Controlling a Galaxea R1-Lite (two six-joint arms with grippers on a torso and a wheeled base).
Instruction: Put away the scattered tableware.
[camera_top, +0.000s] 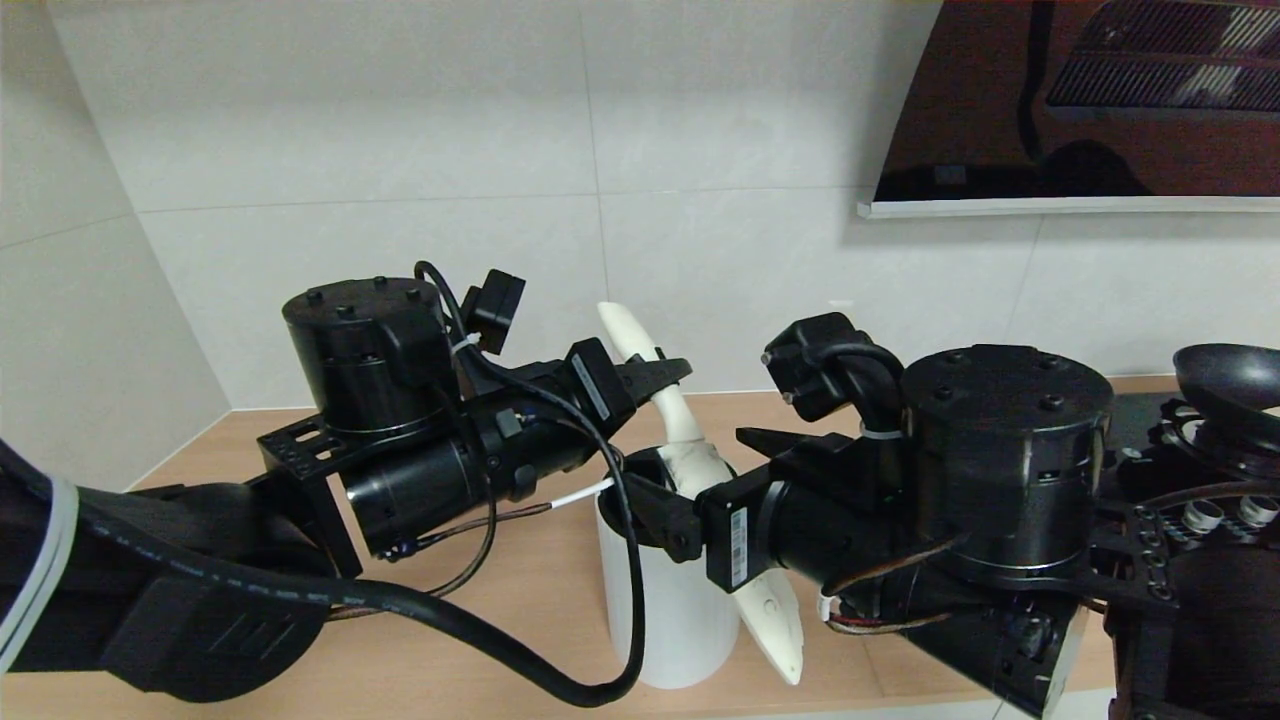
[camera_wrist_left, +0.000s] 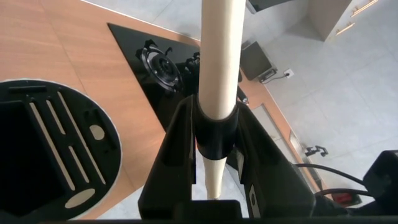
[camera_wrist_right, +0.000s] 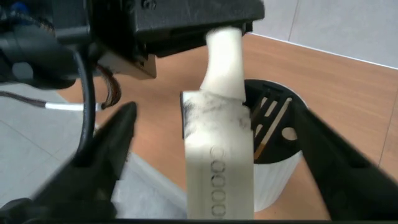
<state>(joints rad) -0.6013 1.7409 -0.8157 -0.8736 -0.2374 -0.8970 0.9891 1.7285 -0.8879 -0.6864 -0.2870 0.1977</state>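
You have no legible text here. One barcode sticker (camera_top: 590, 387) sits on the left tool (camera_top: 655, 375), a second sticker (camera_top: 738, 547) on the right tool (camera_top: 700, 465); their print is too small to read. The white utensil (camera_wrist_right: 217, 137) bears small embossed rings (camera_wrist_right: 221, 202), not clearly digits.

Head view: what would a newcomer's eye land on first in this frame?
The long white utensil held slanted in mid-air at the centre stands out first, clamped near its handle end by the left gripper. The right gripper straddles its wider lower part with the fingers spread open. Just beneath stands a white cylindrical holder with a black slotted top, on the wooden counter.
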